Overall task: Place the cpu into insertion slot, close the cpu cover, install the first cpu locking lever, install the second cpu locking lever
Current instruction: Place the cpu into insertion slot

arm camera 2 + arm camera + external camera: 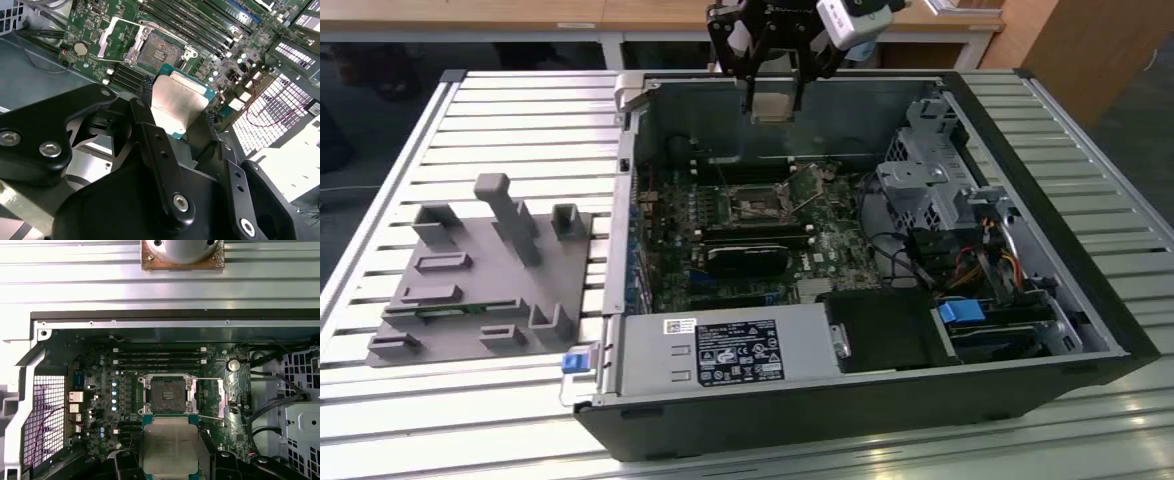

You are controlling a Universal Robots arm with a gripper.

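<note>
The gripper (pixel 774 98) grasps the cpu (pixel 773 107), upper middle in the exterior view. The insertion slot (pixel 167 394) is empty, the cpu cover (pixel 223 396) open; all steps remain.

The silvery cpu (pixel 170 447) hangs level above the uncovered insertion slot (pixel 166 393).

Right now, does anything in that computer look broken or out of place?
Nothing looks damaged or spilled. The tool holds the cpu above the open case, and the insertion slot lies bare with its cpu cover swung open: unfinished work, not a fault.
</note>
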